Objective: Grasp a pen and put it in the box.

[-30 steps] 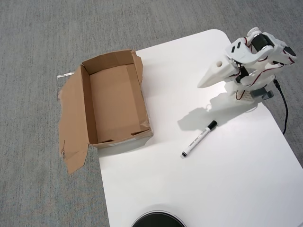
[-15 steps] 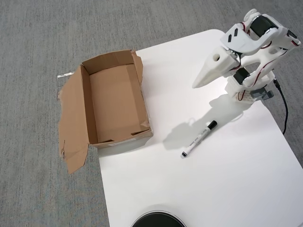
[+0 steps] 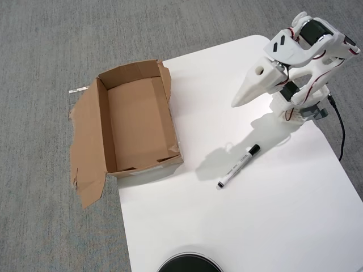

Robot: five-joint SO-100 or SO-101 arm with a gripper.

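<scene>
A slim white pen [image 3: 237,166] with a black cap lies flat on the white table [image 3: 272,215], slanting from lower left to upper right. The brown cardboard box [image 3: 138,123] stands open at the table's left edge, its inside bare and its torn flaps spread over the carpet. My white gripper [image 3: 236,103] hangs in the air above the table, up and to the right of the pen, well apart from it. Its fingers come together in a point and hold nothing.
The arm's base [image 3: 300,107] sits at the table's upper right, with a black cable [image 3: 339,127] trailing down the right edge. A dark round object [image 3: 189,264] pokes in at the bottom edge. Grey carpet [image 3: 51,56] surrounds the table.
The arm has risen and its gripper swung slightly left over the last second; since half a second ago it has barely moved. Pen and box stay put.
</scene>
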